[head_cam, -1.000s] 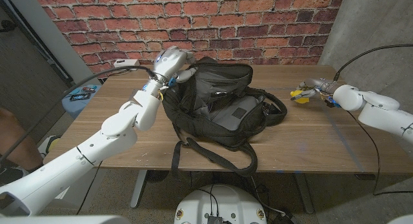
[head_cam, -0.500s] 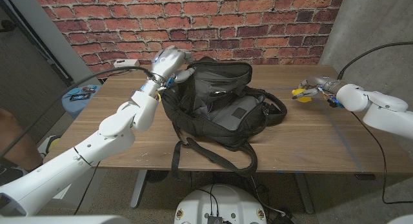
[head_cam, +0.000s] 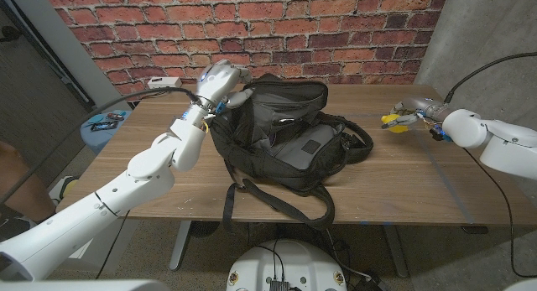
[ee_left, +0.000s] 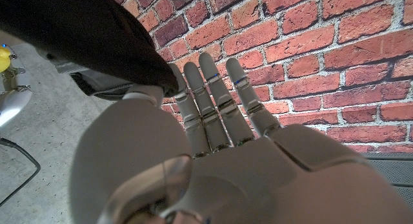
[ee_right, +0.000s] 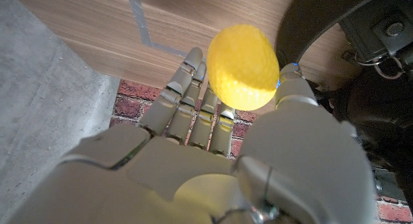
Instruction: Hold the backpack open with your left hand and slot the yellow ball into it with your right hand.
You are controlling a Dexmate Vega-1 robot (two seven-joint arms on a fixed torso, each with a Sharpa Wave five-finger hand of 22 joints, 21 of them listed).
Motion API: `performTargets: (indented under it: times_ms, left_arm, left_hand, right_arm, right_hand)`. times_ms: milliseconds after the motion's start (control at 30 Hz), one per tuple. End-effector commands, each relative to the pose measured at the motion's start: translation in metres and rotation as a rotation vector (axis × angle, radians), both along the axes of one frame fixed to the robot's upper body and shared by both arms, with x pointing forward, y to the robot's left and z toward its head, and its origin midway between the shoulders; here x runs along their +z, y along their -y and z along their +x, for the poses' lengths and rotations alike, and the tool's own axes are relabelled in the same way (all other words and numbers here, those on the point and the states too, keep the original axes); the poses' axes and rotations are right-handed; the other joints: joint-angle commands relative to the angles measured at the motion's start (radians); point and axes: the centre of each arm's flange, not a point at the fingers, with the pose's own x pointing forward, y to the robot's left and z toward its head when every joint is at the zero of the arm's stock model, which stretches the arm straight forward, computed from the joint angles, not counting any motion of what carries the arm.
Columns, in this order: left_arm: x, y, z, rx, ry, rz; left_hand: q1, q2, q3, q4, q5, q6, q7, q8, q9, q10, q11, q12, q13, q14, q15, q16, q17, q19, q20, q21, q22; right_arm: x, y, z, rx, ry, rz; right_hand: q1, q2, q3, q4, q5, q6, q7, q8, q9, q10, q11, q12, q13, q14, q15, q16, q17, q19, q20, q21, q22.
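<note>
Gripping the black fabric backpack (head_cam: 285, 140) at its rim, the left hand (head_cam: 220, 80) holds it open; the right hand (head_cam: 409, 115) pinches a dimpled yellow ball (head_cam: 392, 121) above the wooden worktop (head_cam: 403, 178).

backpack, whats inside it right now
The backpack gapes open, showing grey lining and a dark inner pocket. No ball is visible inside: the yellow ball is in the right robot hand. The bag's deeper part is hidden by its top flap.
</note>
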Motion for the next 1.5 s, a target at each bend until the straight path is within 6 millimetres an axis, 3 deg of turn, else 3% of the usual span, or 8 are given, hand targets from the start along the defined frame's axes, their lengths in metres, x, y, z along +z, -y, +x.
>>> performTargets:
  times_ms: [33,833,1500]
  left_arm:
    - [-0.001,0.003,0.002,-0.017,-0.001,0.005]
    - [-0.002,0.003,0.005,-0.029,-0.001,0.001]
    - [-0.005,-0.001,0.003,-0.027,0.001,-0.002]
  left_hand:
    - [0.002,0.007,0.009,0.002,0.006,0.003,0.003,0.006,0.006,0.006,-0.009,-0.001,0.003,0.007,-0.002,-0.002,0.002,-0.003,-0.002,0.011,0.000]
    - [0.001,0.006,0.011,0.002,0.005,0.001,0.002,0.013,0.003,0.006,-0.009,-0.005,0.007,0.010,-0.003,-0.008,0.007,-0.008,-0.002,0.025,-0.005]
    - [0.001,0.005,0.012,0.002,0.005,0.000,0.003,0.017,0.000,0.006,-0.010,-0.007,0.009,0.011,-0.002,-0.012,0.013,-0.013,-0.003,0.035,-0.008]
  right_arm:
    - [-0.001,-0.007,-0.024,-0.009,0.012,0.013]
    - [0.000,-0.032,-0.070,0.037,0.022,0.053]
    - [-0.001,-0.060,-0.089,0.125,0.018,0.092]
  right_hand:
    - [0.013,0.003,-0.006,-0.001,0.002,0.007,-0.001,0.000,0.004,0.026,-0.011,0.007,0.005,0.009,-0.152,0.005,0.003,0.009,-0.042,0.007,0.002]
    - [0.011,0.006,-0.016,0.006,-0.002,0.016,0.005,-0.002,0.004,0.036,-0.009,0.008,0.002,0.017,-0.150,0.006,0.007,0.018,-0.041,0.008,0.002]
    - [0.022,0.011,-0.021,0.004,-0.005,0.021,0.007,-0.004,0.005,0.043,-0.006,0.011,0.003,0.026,-0.152,0.010,0.012,0.024,-0.039,0.007,0.003]
